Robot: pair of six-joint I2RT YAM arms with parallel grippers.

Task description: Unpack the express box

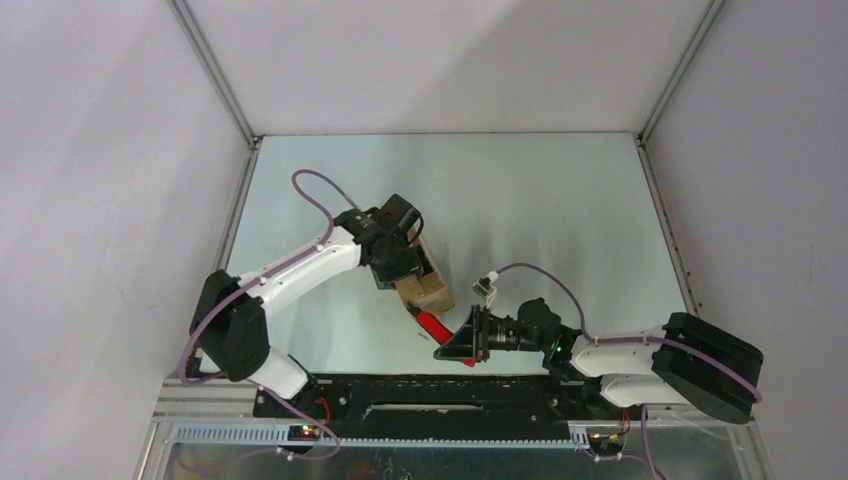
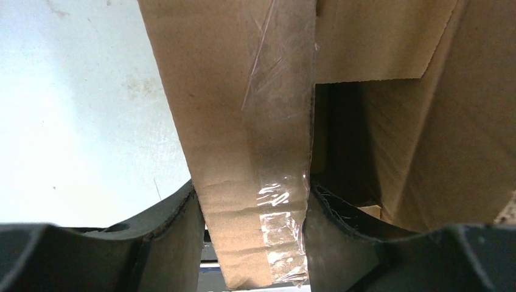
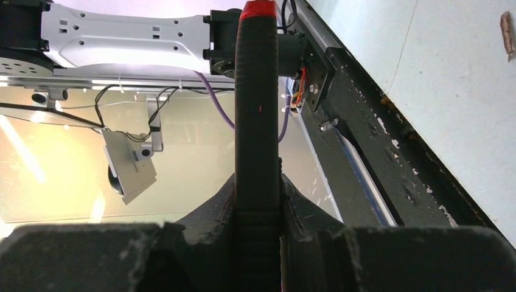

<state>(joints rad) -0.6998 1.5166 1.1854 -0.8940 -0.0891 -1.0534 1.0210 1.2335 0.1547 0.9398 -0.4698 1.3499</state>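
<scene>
The express box (image 1: 428,284), a small brown cardboard carton, stands on the table left of centre. My left gripper (image 1: 404,252) reaches onto its top and is shut on one raised flap (image 2: 243,121). That flap carries clear tape and is pinched between the two dark fingers (image 2: 173,243). The carton's dark inside (image 2: 341,140) shows to the right of the flap. My right gripper (image 1: 462,340) is just in front of the carton, shut on a red-and-black utility knife (image 1: 434,324). The knife's black handle (image 3: 258,121) runs up between the fingers to a red end.
The black mounting rail (image 1: 440,390) runs along the table's near edge, just in front of the right gripper. White enclosure walls rise at the left, right and back. A small brown scrap (image 3: 506,27) lies on the pale table surface (image 1: 560,210).
</scene>
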